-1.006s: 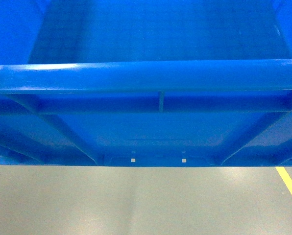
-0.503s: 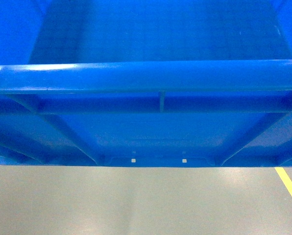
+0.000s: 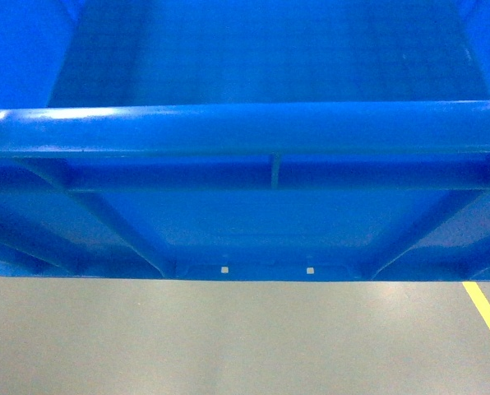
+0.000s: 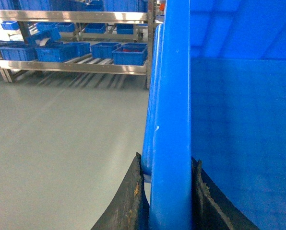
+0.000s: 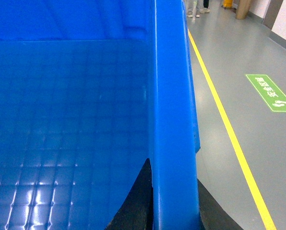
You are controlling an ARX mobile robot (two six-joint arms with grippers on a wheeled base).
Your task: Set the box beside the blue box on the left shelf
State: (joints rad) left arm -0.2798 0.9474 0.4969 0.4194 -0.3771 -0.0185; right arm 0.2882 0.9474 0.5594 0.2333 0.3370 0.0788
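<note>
With the left gripper (image 4: 168, 191) and right gripper (image 5: 174, 201) each clamped on a side rim, the box (image 3: 245, 132) rides above the floor (image 3: 228, 337) in transit, well short of the shelf (image 4: 71, 67) it must next approach.

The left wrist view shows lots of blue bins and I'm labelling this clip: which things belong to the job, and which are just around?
Job:
- box, carried
- left claw, shut on its rim
- right claw, shut on its rim
- shelf with blue boxes

Just around:
- yellow floor line
- green floor sign

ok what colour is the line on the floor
Yellow line, clearest in the right wrist view beside the box.
</note>
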